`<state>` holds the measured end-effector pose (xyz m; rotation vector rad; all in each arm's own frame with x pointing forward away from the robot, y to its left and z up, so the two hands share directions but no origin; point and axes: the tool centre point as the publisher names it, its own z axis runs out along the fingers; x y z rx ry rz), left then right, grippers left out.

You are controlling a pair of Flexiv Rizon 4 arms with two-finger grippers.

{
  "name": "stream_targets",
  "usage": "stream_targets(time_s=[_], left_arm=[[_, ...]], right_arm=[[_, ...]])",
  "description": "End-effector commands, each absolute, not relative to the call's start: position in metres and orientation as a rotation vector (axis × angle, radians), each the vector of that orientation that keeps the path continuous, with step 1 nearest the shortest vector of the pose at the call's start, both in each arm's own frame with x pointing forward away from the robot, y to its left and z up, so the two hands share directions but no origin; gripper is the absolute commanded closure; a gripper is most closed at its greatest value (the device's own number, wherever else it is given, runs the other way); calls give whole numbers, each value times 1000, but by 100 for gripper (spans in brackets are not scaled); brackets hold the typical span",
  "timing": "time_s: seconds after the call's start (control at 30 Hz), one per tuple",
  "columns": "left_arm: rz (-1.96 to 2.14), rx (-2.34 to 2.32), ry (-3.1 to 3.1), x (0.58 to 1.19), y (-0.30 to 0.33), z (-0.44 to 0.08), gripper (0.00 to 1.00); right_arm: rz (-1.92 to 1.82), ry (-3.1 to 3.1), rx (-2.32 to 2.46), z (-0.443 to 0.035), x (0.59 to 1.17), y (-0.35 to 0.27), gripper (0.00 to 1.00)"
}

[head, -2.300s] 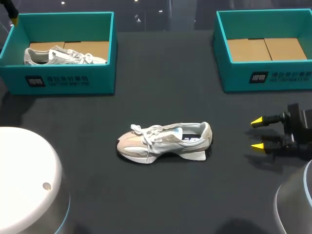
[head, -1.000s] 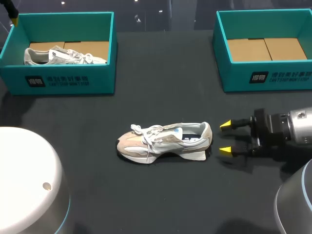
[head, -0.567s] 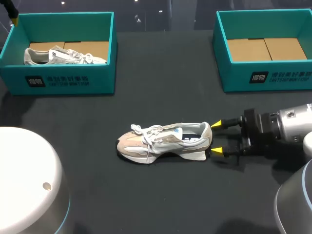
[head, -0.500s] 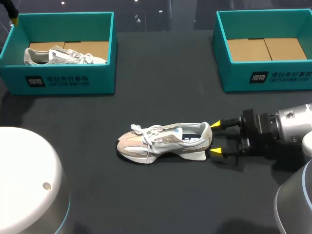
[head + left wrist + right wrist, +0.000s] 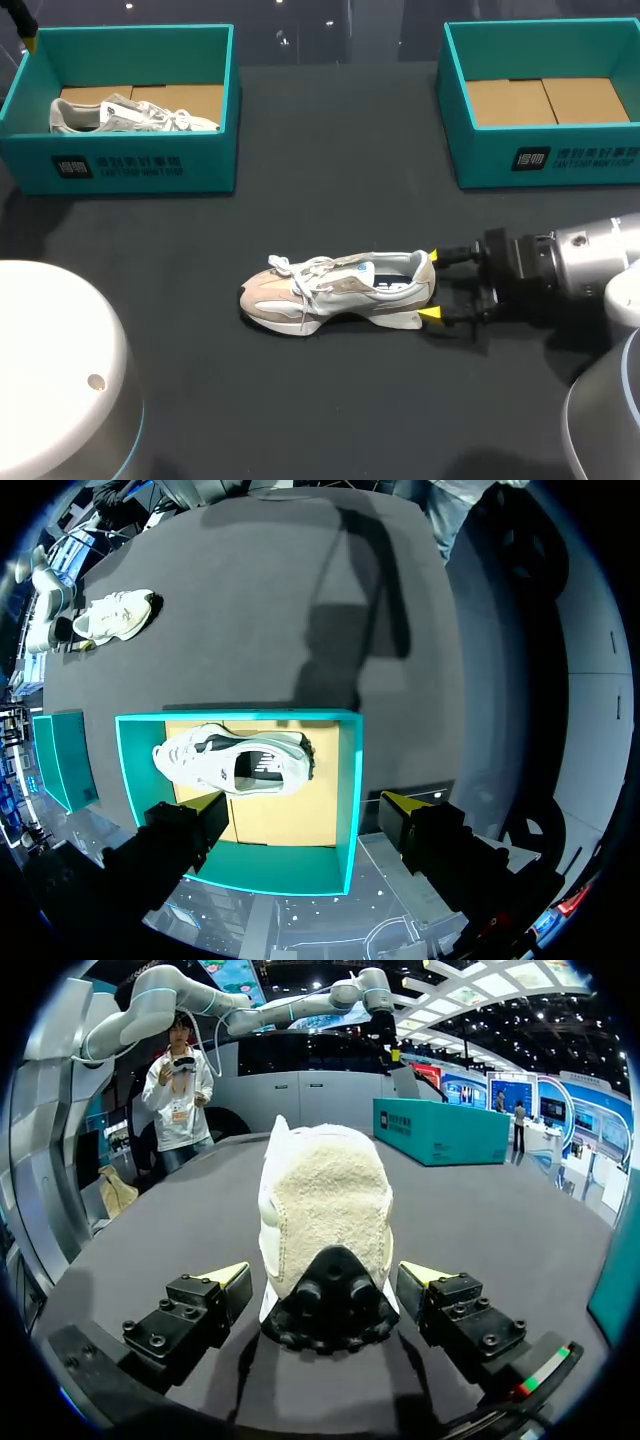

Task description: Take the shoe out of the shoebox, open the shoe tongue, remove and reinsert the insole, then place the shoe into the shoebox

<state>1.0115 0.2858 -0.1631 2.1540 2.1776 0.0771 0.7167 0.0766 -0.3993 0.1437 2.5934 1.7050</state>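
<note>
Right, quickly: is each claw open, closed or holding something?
Left claw: open, over the box.
Right claw: open, either side of the shoe's heel, not gripping.

Our right arm [image 5: 600, 250] is silver-grey with a black wrist section, its blocky black fingers [image 5: 185, 1315] dotted with screws and capped in bright yellow.

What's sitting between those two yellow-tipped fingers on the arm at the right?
The heel of the white shoe, in the right wrist view: it sits between the open fingers of the right gripper, a gap on each side.
</note>
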Motion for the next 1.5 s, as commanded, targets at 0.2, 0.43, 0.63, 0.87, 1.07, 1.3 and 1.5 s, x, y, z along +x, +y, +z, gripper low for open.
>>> stream_targets(time_s=[0.2, 0.43, 0.63, 0.87, 1.07, 1.3, 1.5], left_arm=[[79, 2155, 2176, 1010, 286, -163, 0], [79, 2155, 2176, 1010, 286, -163, 0], [79, 2155, 2176, 1010, 286, -163, 0], [79, 2155, 2176, 1010, 286, -163, 0], [79, 2155, 2176, 1010, 286, -163, 0], [79, 2155, 2176, 1010, 286, -163, 0], [79, 2155, 2176, 1010, 286, -163, 0]], right_arm=[[1708, 2608, 116, -402, 720, 92, 8], [1705, 2614, 90, -404, 718, 101, 5], [1693, 2616, 81, -406, 718, 107, 0], [1693, 2615, 82, -408, 720, 110, 0], [1700, 2613, 68, -408, 721, 114, 6], [1689, 2622, 50, -409, 721, 116, 66], [1685, 2633, 53, -411, 723, 115, 100]])
